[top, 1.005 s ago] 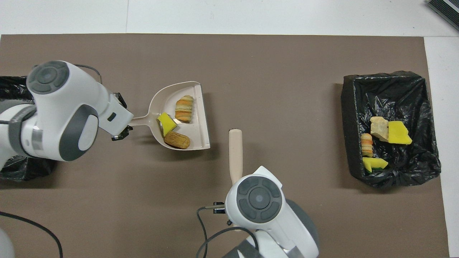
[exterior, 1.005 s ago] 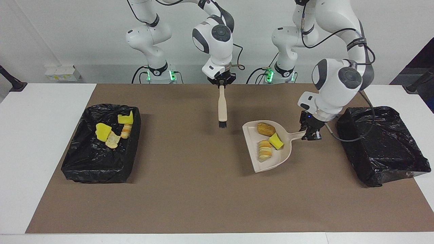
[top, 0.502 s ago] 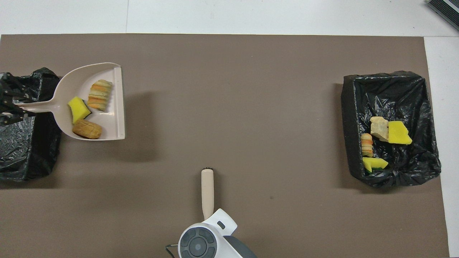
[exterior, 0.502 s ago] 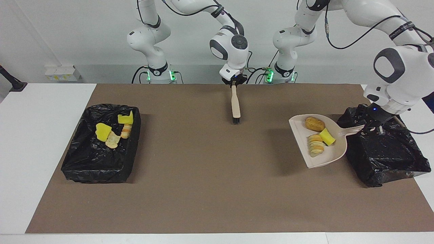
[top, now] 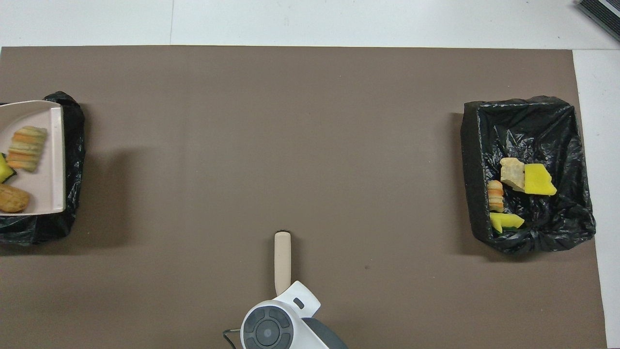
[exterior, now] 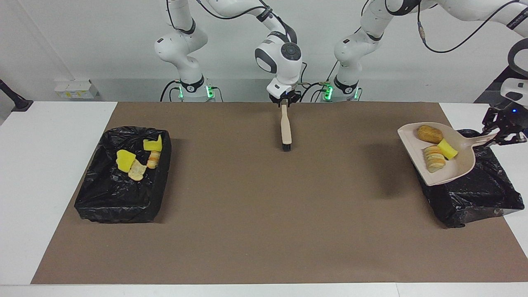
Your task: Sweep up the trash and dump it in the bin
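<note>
Holding the beige dustpan (exterior: 453,165) by its handle, the left pincer (exterior: 504,133) hangs over the black-lined bin (exterior: 486,194) at the left arm's end of the worktop (exterior: 247,231), clamped on that handle. We see the pan level above the bin's edge, three pieces of trash riding in it: a brown bread-like lump (exterior: 429,133), a yellow sponge chunk (exterior: 447,149) and a striped tan-and-orange piece (exterior: 434,159). None has dropped into this bin yet, as far as we can see.

At the middle of the worktop, close to the robots, the right pincer (exterior: 284,102) sits at the top of the hand brush (exterior: 285,128), which lies with its black bristles pointing away from the robots. We cannot tell whether this pincer grips the handle or has let go.

The second bin (exterior: 123,177), at the right arm's end, already holds four pieces (exterior: 134,163), yellow and tan. We see no trash loose on the brown mat (exterior: 247,198), so we judge the sweeping finished. What remains, in our reading, is to tip the pan so the last three pieces slide into the bin beneath, then set the pan down.
</note>
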You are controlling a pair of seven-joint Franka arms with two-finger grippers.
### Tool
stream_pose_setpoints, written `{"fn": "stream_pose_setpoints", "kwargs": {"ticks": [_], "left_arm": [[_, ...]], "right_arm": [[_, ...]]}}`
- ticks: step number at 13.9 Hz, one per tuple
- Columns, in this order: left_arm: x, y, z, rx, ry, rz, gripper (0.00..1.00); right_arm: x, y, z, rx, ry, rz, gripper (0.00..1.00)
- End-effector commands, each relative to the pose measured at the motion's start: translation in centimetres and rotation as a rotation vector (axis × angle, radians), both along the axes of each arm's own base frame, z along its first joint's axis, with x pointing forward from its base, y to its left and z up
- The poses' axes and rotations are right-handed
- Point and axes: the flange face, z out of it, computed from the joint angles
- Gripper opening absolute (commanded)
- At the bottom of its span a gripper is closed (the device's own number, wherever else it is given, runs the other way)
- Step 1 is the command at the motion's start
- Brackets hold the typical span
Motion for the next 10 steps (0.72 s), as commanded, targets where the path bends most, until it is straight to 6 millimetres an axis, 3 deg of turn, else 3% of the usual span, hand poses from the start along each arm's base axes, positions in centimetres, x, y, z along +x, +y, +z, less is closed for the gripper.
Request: {"fn": "stream_pose_setpoints", "kwargs": {"ticks": [1,4,6,8,10], "left_arm": [[1.5,3.3,1.1,0.108,-0.004,-0.045,0.0],[3.6,2.1,2.3,0.327,-0.021,-0.104,0.0],[5.0,-0.1,1.8,0.49,0.008,-0.117,0.0],[5.0,-0.9,0.7,0.619,0.049,-0.07,0.0],[4.2,-2.8,0.3,0.725,0.08,-0.078,0.0]], "right_arm": [[1.2,-0.1,0.6,0.017,0.014,-0.031,0.74],[4.9,-2.6,2.9,0.044,-0.042,-0.088,1.0],[9.1,-6.5,5.8,0.083,-0.096,-0.137,1.0],[12.5,-11.1,9.1,0.118,-0.156,-0.137,1.0],[14.7,-14.5,10.0,0.113,-0.164,-0.185,1.0]]}}
